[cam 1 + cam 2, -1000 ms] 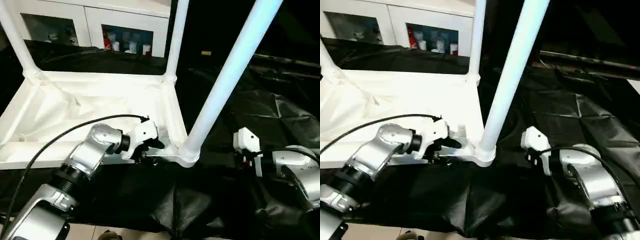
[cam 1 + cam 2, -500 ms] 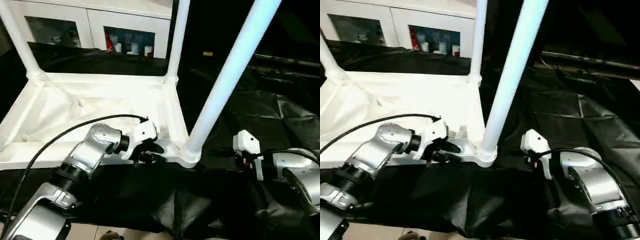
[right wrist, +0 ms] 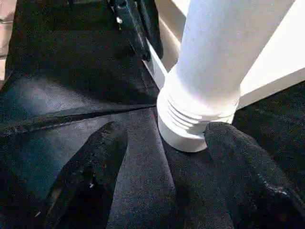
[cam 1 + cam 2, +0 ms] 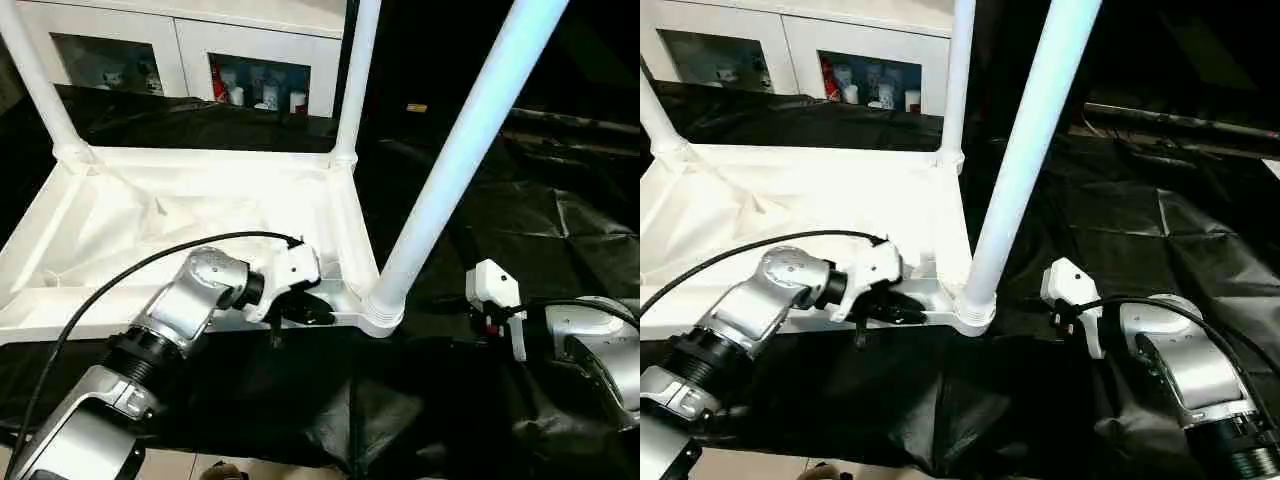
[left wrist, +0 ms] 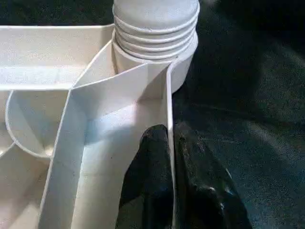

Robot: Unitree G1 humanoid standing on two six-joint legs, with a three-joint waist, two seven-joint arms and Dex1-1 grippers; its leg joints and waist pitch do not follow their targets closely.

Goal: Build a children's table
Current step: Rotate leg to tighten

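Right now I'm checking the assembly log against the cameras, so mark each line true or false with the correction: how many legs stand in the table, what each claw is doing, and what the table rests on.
1. Three legs stand in the upturned table top. True.
2. The left claw is shut on the table top's thin rim wall. True.
3. The right claw is clamped around the near leg. False: its fingers are spread, short of the leg's collar.
4. The table top lies on a wooden floor. False: it lies on a black sheet.
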